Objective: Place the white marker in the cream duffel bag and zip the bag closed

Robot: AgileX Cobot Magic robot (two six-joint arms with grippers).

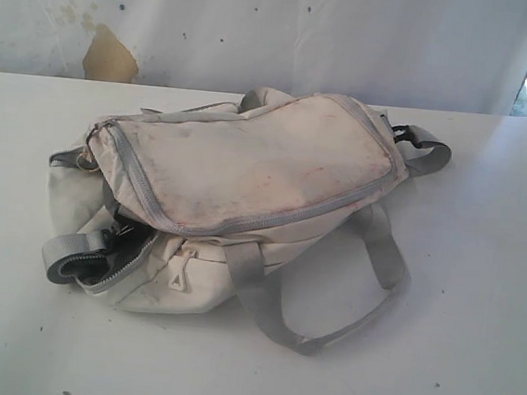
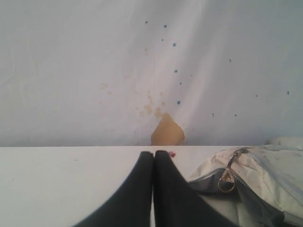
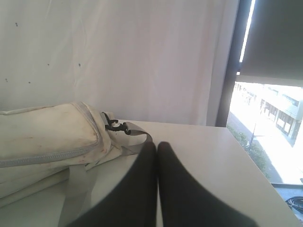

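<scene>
The cream duffel bag (image 1: 236,195) lies on its side in the middle of the white table (image 1: 473,348), stained, with grey zippers and grey handles. Its zipper end with a brass ring pull (image 2: 226,182) shows in the left wrist view, its black buckle (image 3: 113,125) in the right wrist view. My left gripper (image 2: 154,153) is shut and empty, beside the bag's zipper end. Shut and empty too, my right gripper (image 3: 156,144) sits near the bag's strap end. Neither gripper shows in the exterior view. The white marker is out of view.
A grey strap (image 1: 71,254) with a black clip curls off the bag's left end, and a handle loop (image 1: 346,308) lies toward the front. A white cloth backdrop (image 1: 261,29) with a tan patch hangs behind. A window (image 3: 270,123) is at the right.
</scene>
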